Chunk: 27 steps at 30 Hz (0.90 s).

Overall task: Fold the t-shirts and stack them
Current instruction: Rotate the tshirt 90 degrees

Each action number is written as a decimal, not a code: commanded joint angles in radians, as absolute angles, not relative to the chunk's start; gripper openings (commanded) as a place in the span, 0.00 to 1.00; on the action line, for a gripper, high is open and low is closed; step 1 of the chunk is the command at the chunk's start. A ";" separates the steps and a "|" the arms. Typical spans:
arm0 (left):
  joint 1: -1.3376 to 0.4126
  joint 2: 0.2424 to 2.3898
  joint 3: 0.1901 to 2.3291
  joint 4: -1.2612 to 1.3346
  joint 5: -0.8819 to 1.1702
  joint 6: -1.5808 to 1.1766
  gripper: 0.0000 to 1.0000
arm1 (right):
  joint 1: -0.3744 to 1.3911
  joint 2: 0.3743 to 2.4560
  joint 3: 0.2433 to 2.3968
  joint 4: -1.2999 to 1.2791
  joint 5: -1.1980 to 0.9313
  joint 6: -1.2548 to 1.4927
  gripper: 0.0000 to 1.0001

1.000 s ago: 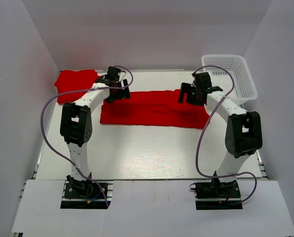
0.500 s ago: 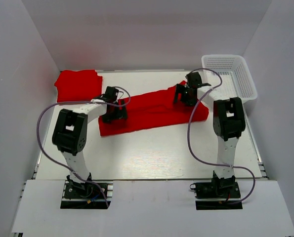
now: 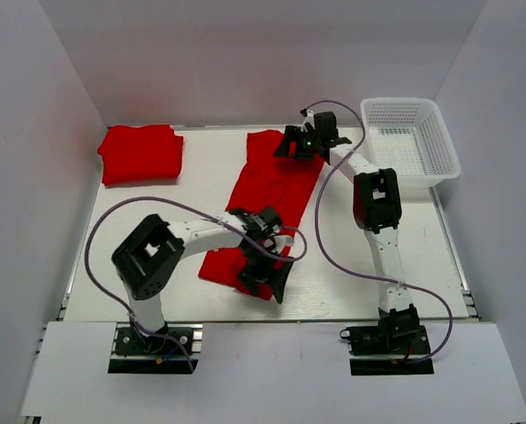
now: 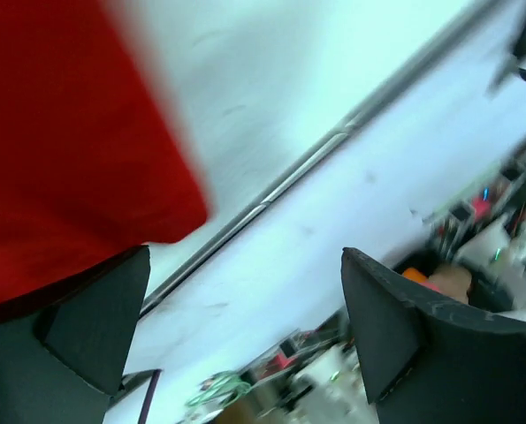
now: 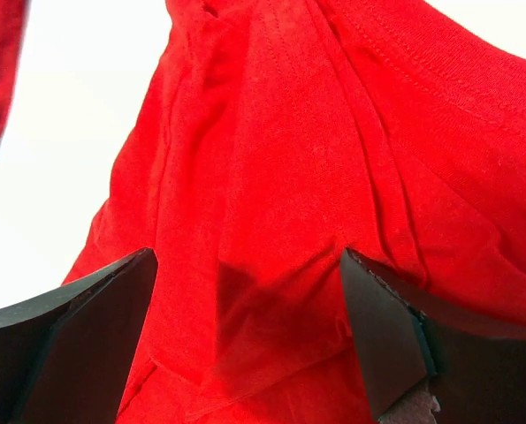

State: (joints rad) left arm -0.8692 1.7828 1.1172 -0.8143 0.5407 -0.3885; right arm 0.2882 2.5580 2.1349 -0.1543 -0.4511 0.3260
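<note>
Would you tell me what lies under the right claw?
The far end of the long red t-shirt lies under the open right claw. The table beneath that cloth is covered from view.

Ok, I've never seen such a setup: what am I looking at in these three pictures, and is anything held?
These are two robot arms bolted at the near edge of a white table, each ending in a two-finger gripper. The wide picture is from a fixed camera above and behind them; the other two come from cameras on the wrists, so the dark shapes at the bottom are each gripper's own fingers. A long red t-shirt lies diagonally in the middle, a folded red t-shirt at the far left, a white mesh basket at the far right. The left gripper is over the long shirt's near end, the right gripper over its far end. Both stand open; neither is clamped on anything.
</note>
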 commanded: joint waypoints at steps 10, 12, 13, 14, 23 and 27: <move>-0.957 1.931 1.366 -0.885 0.639 -0.213 0.99 | 0.325 2.576 2.152 -0.029 -0.557 0.354 0.90; -0.957 1.907 1.426 -0.885 0.592 -0.204 0.99 | 0.325 2.545 2.154 -0.064 -0.549 0.331 0.90; -0.957 1.895 1.448 -0.885 0.566 -0.204 0.99 | 0.324 2.515 2.155 -0.075 -0.540 0.304 0.90; -0.957 1.869 1.468 -0.885 0.557 -0.204 0.99 | 0.325 2.481 2.155 -0.112 -0.513 0.290 0.90; -0.925 1.573 1.539 -0.917 0.136 -0.348 0.99 | 0.345 2.208 2.019 -0.270 -0.350 0.230 0.90; -0.853 1.434 1.430 -1.040 -0.228 -0.567 0.99 | 0.386 2.119 1.944 -0.362 -0.096 0.273 0.90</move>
